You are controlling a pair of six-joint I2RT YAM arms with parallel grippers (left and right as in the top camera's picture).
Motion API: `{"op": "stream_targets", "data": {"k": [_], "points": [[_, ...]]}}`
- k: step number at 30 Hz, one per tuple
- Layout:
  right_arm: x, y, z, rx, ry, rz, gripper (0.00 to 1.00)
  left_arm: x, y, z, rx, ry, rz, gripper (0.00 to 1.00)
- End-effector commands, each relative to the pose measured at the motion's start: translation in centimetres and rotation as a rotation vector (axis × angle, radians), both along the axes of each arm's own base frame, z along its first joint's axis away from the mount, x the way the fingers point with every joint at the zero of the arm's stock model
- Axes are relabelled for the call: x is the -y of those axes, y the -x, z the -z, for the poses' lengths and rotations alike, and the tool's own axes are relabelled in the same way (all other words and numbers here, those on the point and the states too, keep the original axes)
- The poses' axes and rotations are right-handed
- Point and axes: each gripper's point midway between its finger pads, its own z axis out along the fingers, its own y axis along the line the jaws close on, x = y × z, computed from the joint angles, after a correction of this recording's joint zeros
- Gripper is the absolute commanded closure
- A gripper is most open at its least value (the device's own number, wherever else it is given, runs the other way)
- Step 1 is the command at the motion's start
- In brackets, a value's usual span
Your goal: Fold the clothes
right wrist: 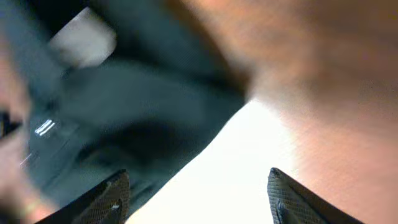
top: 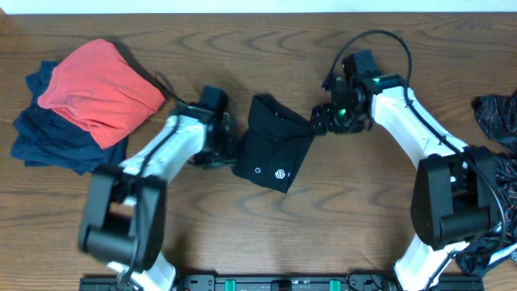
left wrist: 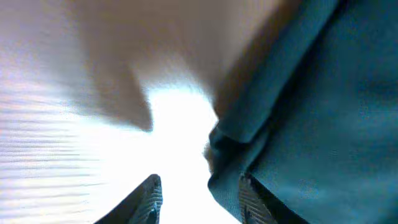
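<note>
A black garment with small white logos lies folded in the middle of the table. My left gripper is at its left edge; in the left wrist view its fingers are open, with the dark cloth against the right finger. My right gripper is at the garment's upper right corner; in the right wrist view its fingers are wide open with the dark cloth beside the left finger and bare table between them.
A red garment lies on top of navy clothes at the far left. A dark patterned garment lies at the right edge, running down past the right arm's base.
</note>
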Motion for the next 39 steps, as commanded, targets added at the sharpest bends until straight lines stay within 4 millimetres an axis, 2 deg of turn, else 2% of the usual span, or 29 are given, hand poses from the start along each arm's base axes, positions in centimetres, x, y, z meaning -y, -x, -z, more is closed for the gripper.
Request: {"op": "stream_targets", "data": {"k": [1, 4, 6, 11, 13, 17, 19, 21, 26, 31, 35, 37, 39], "points": [[-3.9, 2.5, -3.6, -0.046, -0.219, -0.106, 0.33, -1.0, -1.9, -3.8, 0.133, 0.020, -0.073, 0.55], [-5.5, 5.0, -3.4, -0.127, -0.265, -0.142, 0.37, 0.4, -2.0, -5.8, 0.176, 0.107, -0.057, 0.53], [-6.2, 6.0, -2.9, -0.144, -0.259, -0.168, 0.40, 1.8, -1.6, -6.3, 0.172, 0.158, -0.023, 0.52], [-8.4, 7.3, -1.3, -0.118, -0.261, -0.233, 0.43, 4.0, -0.8, -5.5, 0.162, 0.169, 0.090, 0.51], [-8.6, 7.6, -0.3, -0.114, -0.233, -0.227, 0.45, 4.7, -0.7, -5.0, 0.163, 0.167, 0.127, 0.50], [-6.8, 8.0, 2.5, -0.144, -0.071, -0.124, 0.56, 5.8, -0.6, -4.1, 0.155, 0.169, 0.156, 0.47], [-5.9, 8.2, 3.4, -0.154, -0.022, -0.088, 0.74, 6.4, -0.7, -3.5, 0.155, 0.168, 0.175, 0.46], [-4.8, 8.1, 4.2, -0.161, 0.043, -0.037, 0.84, 6.9, -0.8, -2.5, 0.146, 0.166, 0.188, 0.46], [-2.1, 7.5, 5.6, -0.125, 0.195, 0.029, 0.90, 7.5, -0.3, 1.2, 0.077, 0.136, 0.208, 0.46], [0.4, 7.3, 6.5, -0.095, 0.333, 0.082, 0.89, 5.2, -0.1, 4.7, 0.017, 0.001, 0.176, 0.46], [0.4, 7.3, 6.9, -0.086, 0.328, 0.067, 0.92, 5.5, 0.3, 5.1, -0.009, 0.012, 0.162, 0.46], [-0.6, 7.3, 6.4, -0.078, 0.270, 0.013, 0.89, 5.8, 0.3, 4.9, -0.009, 0.025, 0.165, 0.46], [-2.2, 7.2, 5.2, -0.080, 0.164, -0.026, 0.85, 5.8, 0.3, 4.9, -0.006, 0.026, 0.165, 0.46]]}}
